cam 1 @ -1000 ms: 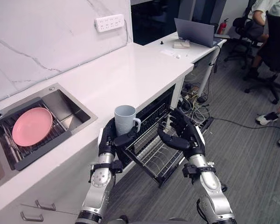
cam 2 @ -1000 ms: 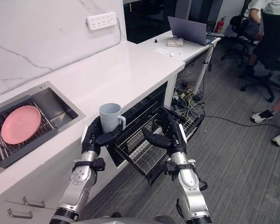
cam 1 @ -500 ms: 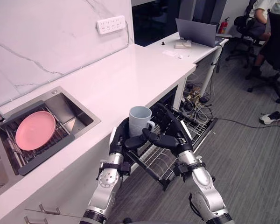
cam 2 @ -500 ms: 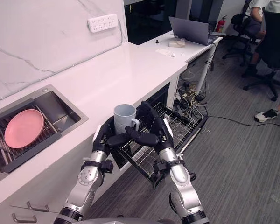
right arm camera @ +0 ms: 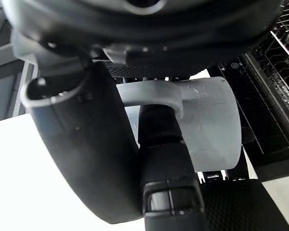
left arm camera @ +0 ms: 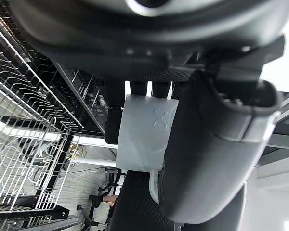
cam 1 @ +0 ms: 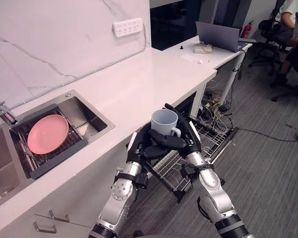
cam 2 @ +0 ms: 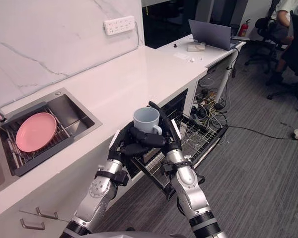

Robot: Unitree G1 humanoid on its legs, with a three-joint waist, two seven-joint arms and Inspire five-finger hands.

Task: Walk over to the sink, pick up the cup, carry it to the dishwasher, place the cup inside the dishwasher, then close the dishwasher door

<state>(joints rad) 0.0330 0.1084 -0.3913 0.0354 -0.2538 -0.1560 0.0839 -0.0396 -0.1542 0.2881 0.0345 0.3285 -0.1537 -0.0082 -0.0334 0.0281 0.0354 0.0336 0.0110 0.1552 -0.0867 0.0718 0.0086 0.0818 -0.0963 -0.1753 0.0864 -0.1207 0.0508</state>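
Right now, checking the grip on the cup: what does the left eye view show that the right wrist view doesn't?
Left eye view: the sink with a pink plate in it, and the laptop on the far desk. Right wrist view: the right hand up close, with a finger through the handle of the cup. Both: the cup and the dishwasher rack.

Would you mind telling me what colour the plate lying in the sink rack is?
Pink, plain; the plate shows best in the left eye view.
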